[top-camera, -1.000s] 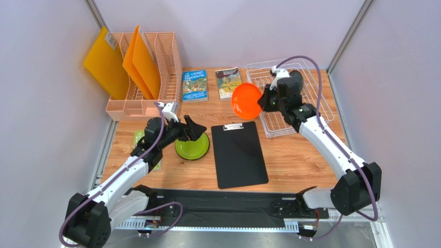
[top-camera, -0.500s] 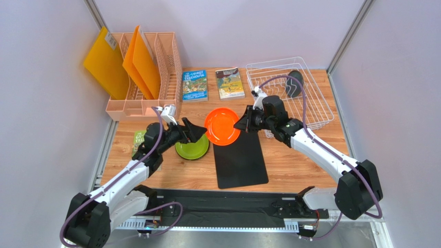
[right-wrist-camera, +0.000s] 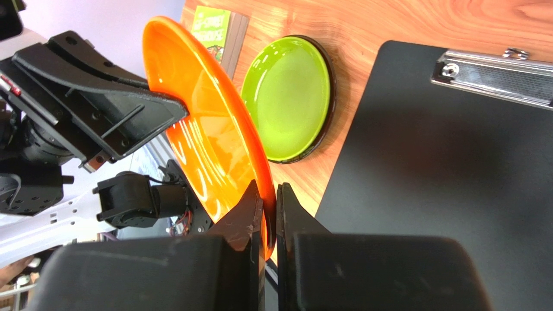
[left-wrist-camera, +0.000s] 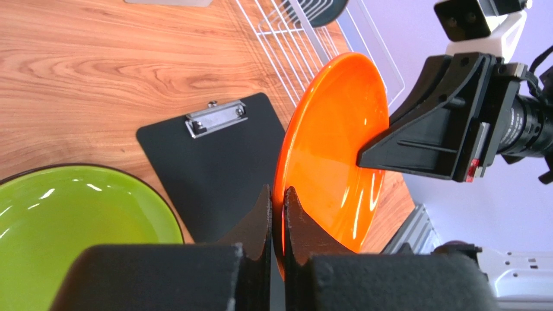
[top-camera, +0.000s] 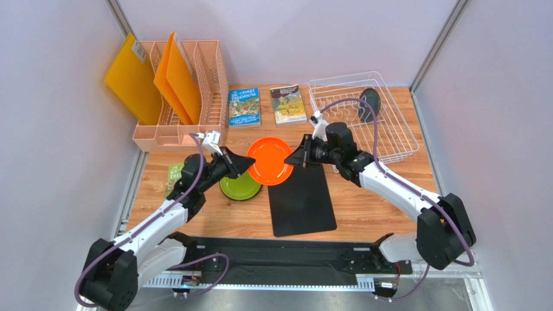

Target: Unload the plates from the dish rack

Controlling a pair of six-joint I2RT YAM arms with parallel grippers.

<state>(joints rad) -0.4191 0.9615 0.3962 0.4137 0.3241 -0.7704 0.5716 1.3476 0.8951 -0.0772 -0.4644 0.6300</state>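
orange plate [top-camera: 271,162] midair | L gripper [top-camera: 250,161] clamped on left rim | R gripper [top-camera: 293,159] clamped on right rim

Mid-frame from above, the raised plate [top-camera: 269,161] is pinched between my left claw [top-camera: 251,161] on its left rim and my right claw [top-camera: 291,160] on its right rim, over the clipboard's [top-camera: 302,201] upper left corner. The flat plate [top-camera: 239,188] lies on the table [top-camera: 373,201] left of the clipboard. The dish rack [top-camera: 397,133] sits upper right, the standing plate [top-camera: 370,103] inside; the file organiser [top-camera: 185,97] upper left, two books [top-camera: 244,107] between
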